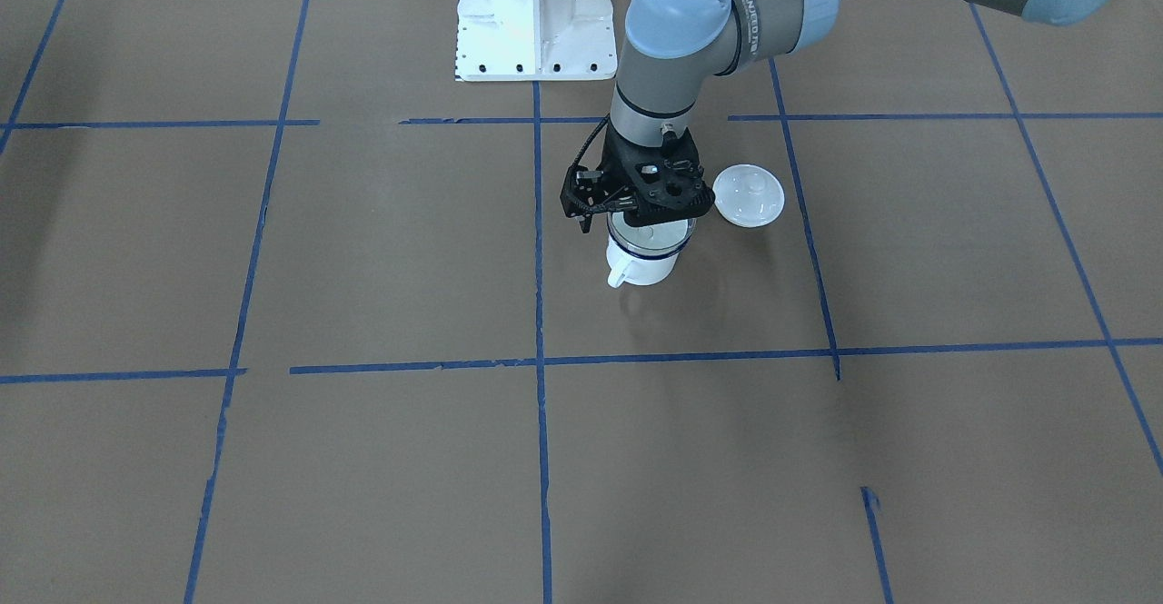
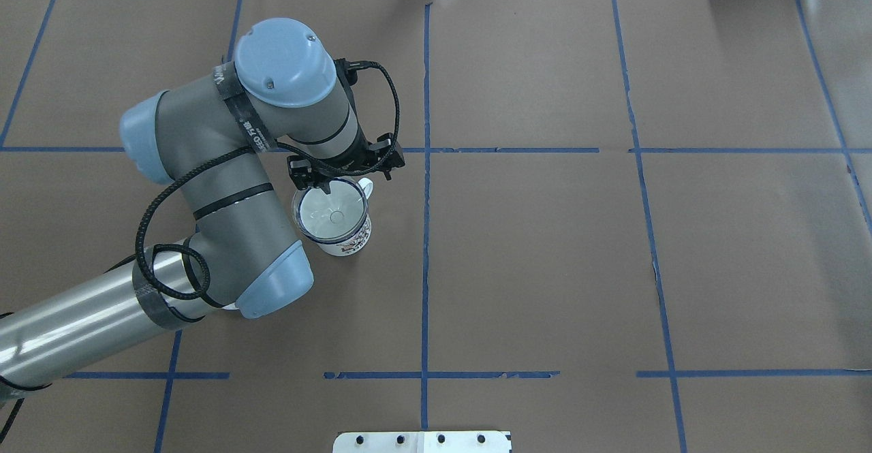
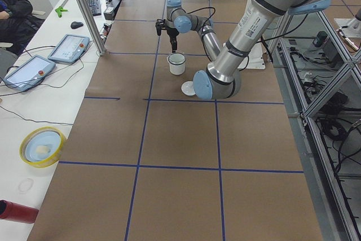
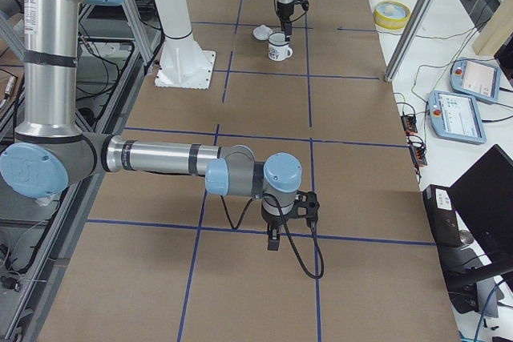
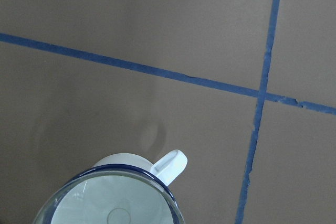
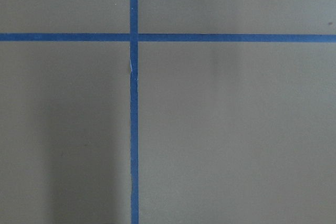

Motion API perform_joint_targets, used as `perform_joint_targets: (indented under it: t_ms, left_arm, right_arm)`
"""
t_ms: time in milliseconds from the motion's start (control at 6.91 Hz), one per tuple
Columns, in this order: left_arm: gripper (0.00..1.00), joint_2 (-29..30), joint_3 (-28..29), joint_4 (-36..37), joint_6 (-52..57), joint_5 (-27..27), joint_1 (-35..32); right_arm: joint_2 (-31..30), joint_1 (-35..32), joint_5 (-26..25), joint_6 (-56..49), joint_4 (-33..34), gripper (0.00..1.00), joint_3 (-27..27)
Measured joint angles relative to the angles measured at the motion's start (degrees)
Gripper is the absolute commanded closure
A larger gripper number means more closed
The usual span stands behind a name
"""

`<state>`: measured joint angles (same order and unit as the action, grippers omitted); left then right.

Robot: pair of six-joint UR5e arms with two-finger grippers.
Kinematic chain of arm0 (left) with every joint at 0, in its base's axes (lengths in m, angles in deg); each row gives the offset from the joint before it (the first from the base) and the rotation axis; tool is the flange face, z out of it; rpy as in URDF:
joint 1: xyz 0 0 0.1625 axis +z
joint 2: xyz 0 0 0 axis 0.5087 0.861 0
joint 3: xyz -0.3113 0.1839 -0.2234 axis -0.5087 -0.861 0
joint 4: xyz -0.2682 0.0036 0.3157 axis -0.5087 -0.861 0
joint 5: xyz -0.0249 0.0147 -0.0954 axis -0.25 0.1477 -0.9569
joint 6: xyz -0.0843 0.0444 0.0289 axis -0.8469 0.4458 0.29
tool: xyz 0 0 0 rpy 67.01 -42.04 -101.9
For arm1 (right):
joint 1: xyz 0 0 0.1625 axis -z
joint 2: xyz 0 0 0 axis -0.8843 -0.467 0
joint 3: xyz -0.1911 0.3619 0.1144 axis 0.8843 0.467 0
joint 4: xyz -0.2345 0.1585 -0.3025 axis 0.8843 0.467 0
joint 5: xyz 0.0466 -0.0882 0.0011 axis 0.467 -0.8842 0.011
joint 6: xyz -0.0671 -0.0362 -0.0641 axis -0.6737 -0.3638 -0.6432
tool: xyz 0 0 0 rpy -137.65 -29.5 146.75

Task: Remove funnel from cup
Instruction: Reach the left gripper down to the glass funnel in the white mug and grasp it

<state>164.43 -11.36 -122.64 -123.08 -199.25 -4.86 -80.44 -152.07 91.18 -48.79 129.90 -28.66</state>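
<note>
Left gripper [image 2: 335, 184] at the rim of the funnel [image 2: 332, 216], which sits in the cup [image 2: 349, 240]
In the overhead view the white cup with its dark blue rim stands upright left of centre, just left of the middle vertical tape line [image 2: 425, 269]. The clear funnel is seated in the cup's mouth. The left gripper's black fingers hang at the funnel's upper edge, near the cup's handle; they are spread, not pinching the rim. A white domed lid [image 1: 748, 194] lies on the table [image 2: 545, 269] just beside the cup. The right gripper [image 4: 273, 239] hangs low over the paper in the lower middle of the right side view, well apart from the cup, and its fingers are open
</note>
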Motion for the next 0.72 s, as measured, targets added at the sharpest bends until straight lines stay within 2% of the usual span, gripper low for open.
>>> perform_joint_targets:
  t_ms: [145,289,434,723]
  left_arm:
    - [0.01,0.1,0.7,0.0,-0.1,0.6,0.6]
    - [0.31,0.2,1.1,0.0,0.0,1.7,1.2]
    - [0.99,0.4,1.3,0.0,0.1,2.3,1.5]
    - [1.00,0.6,1.3,0.2,0.7,2.6,1.7]
  right_arm:
    - [0.0,0.0,0.0,0.0,0.0,0.00,0.0]
    - [0.0,0.0,0.0,0.0,0.0,0.00,0.0]
    - [0.0,0.0,0.0,0.0,0.0,0.00,0.0]
    - [0.0,0.0,0.0,0.0,0.0,0.00,0.0]
